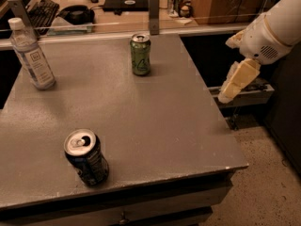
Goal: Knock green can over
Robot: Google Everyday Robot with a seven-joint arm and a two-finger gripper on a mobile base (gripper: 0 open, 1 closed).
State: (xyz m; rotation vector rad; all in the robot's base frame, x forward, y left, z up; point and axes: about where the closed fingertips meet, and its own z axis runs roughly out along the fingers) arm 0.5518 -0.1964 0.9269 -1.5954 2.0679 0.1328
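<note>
The green can stands upright at the far middle of the grey table. It is slim, with a silver top and pale swirling marks. My gripper hangs from the white arm at the right, just past the table's right edge. It is to the right of the green can and a little nearer the camera, well apart from it and touching nothing.
A dark blue can with an open silver top stands at the front left. A clear water bottle stands at the far left. Behind the table are a rail with a post and a desk with a keyboard.
</note>
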